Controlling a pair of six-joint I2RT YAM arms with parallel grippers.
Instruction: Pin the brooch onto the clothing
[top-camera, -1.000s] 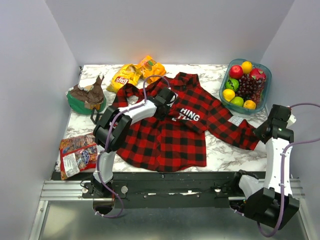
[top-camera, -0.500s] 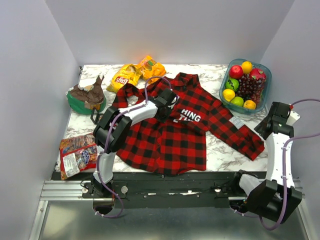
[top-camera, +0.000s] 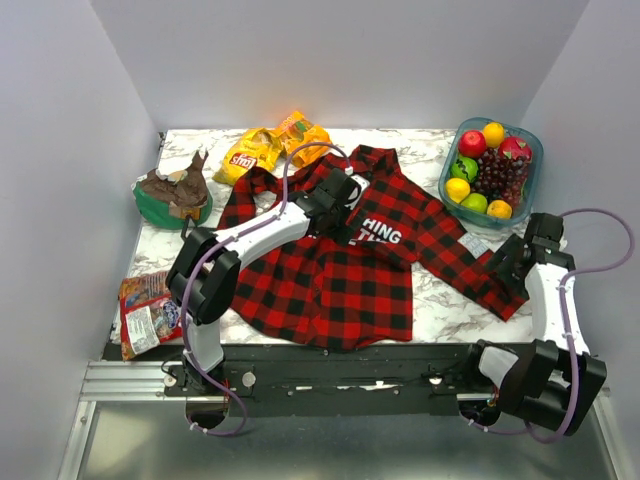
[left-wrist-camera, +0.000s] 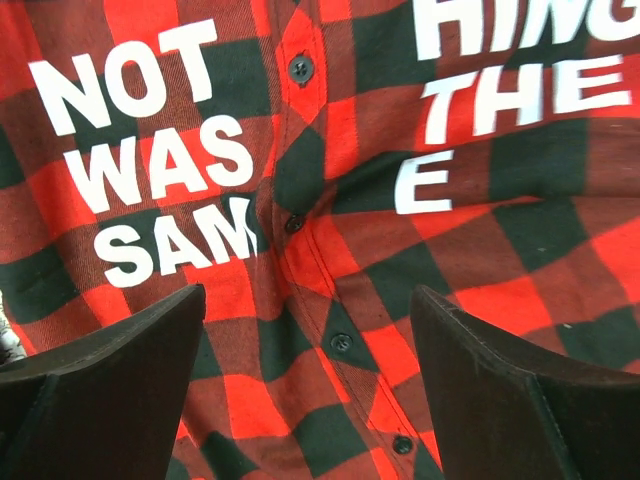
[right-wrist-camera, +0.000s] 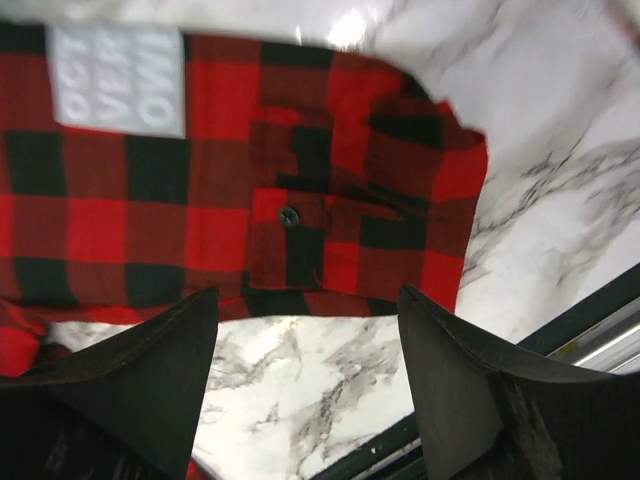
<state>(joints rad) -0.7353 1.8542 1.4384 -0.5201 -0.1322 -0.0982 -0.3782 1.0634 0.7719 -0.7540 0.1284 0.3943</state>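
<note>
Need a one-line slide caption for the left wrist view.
Open left tool above the plaid shirt, centered on its button placket between white block letters; no brooch visible.

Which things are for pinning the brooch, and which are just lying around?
For the job: shirt, left gripper, right gripper. I can't spot the brooch.
Lying about: fruit box, chip bags, snack packet, green bowl.

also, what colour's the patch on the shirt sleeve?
Pale grey-white patch with faint lettering, on the red-black plaid sleeve; shows best in the right wrist view.
</note>
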